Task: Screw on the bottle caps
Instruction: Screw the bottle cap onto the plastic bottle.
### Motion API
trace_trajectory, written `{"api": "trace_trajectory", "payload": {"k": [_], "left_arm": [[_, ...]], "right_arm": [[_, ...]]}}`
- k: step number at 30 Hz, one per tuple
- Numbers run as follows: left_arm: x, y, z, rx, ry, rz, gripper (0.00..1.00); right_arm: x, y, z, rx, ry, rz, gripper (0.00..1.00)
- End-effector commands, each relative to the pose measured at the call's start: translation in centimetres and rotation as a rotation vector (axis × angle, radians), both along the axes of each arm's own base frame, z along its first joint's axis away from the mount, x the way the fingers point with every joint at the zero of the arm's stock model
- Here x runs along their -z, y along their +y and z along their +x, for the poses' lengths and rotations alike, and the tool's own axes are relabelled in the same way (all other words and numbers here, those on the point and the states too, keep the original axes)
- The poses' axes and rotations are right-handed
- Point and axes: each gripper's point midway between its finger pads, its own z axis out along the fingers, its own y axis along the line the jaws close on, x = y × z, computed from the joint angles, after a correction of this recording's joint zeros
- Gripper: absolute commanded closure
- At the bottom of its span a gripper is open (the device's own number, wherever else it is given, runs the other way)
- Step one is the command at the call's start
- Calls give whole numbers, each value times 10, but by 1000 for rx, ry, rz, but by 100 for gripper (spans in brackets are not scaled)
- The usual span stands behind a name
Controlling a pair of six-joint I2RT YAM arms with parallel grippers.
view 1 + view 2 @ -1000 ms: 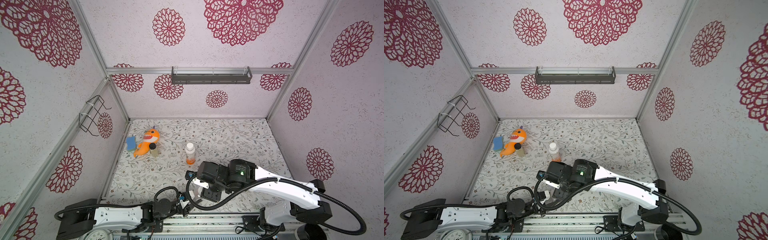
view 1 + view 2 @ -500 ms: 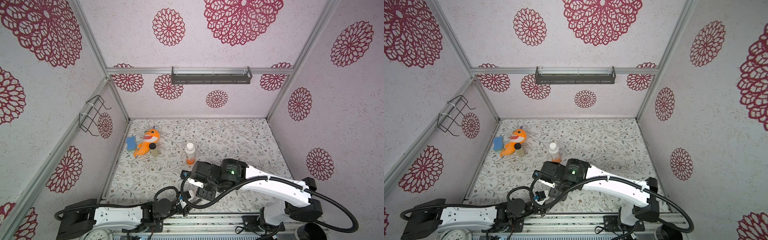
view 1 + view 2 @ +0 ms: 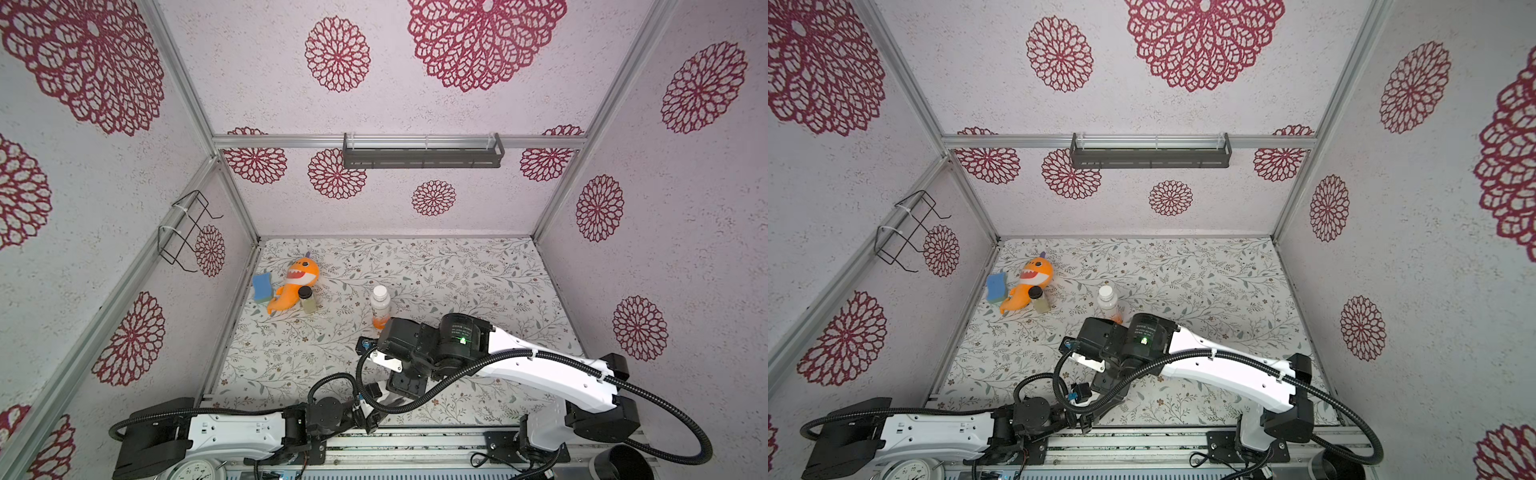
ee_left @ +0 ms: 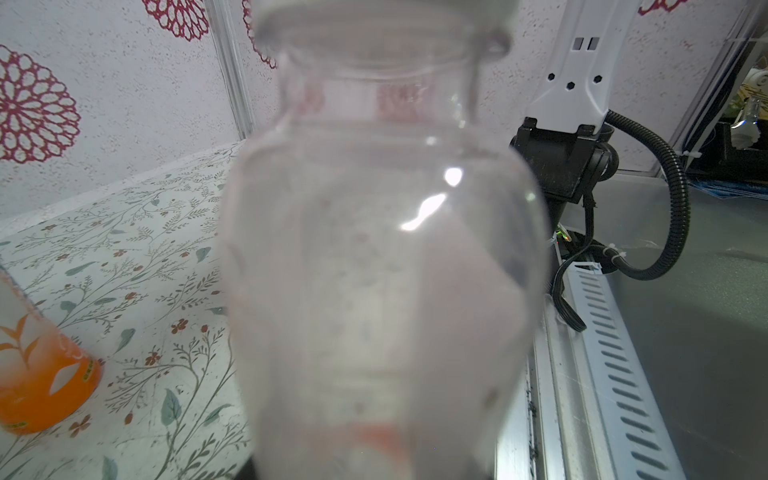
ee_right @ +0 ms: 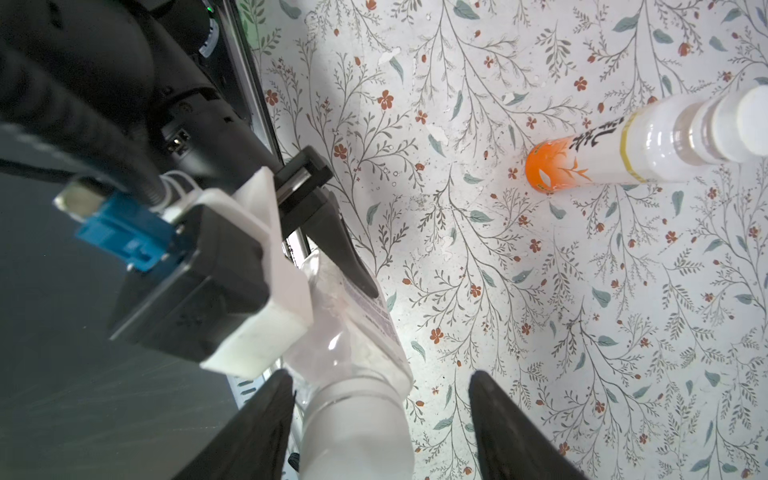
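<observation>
My left gripper (image 3: 374, 409) is shut on a clear squarish bottle (image 4: 382, 257) near the table's front edge; its jaws are hidden behind the bottle in the left wrist view. That bottle (image 5: 353, 332) carries a white bottle cap (image 5: 357, 436) on its neck. My right gripper (image 5: 380, 376) hangs over it, open, with the cap between its fingers: one finger close beside the cap, the other well apart. In both top views the second bottle (image 3: 380, 307) (image 3: 1108, 303), orange at the base, stands mid-table with a white cap (image 5: 752, 120) on top.
An orange shark plush (image 3: 293, 289), a blue sponge (image 3: 262, 286) and a small black-lidded jar (image 3: 307, 299) lie at the back left. A wire rack (image 3: 185, 232) hangs on the left wall, a grey shelf (image 3: 422, 156) on the back wall. A metal rail (image 4: 602, 332) runs along the front edge.
My right arm has shifted a little to the left, bringing its wrist over the bottle held by the left gripper. The left arm and the orange bottle have stayed put.
</observation>
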Motion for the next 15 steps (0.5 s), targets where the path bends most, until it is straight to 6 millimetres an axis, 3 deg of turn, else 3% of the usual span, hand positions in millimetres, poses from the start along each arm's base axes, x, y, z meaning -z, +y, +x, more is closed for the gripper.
{"api": "trace_trajectory", "payload": {"k": [1,8,15], "left_arm": [[-14,-4,-1,10,-23,-43,62],[-15,-5,-9,52,-26,-44,62],[-13,-9,-20,104,-42,-32,62]], "right_arm": [[-25,-20,-18,-69,26,64,32],[-30,-49,-28,-158,-7,75,32],[-29,-56,-25,-300,-120,69,32]]}}
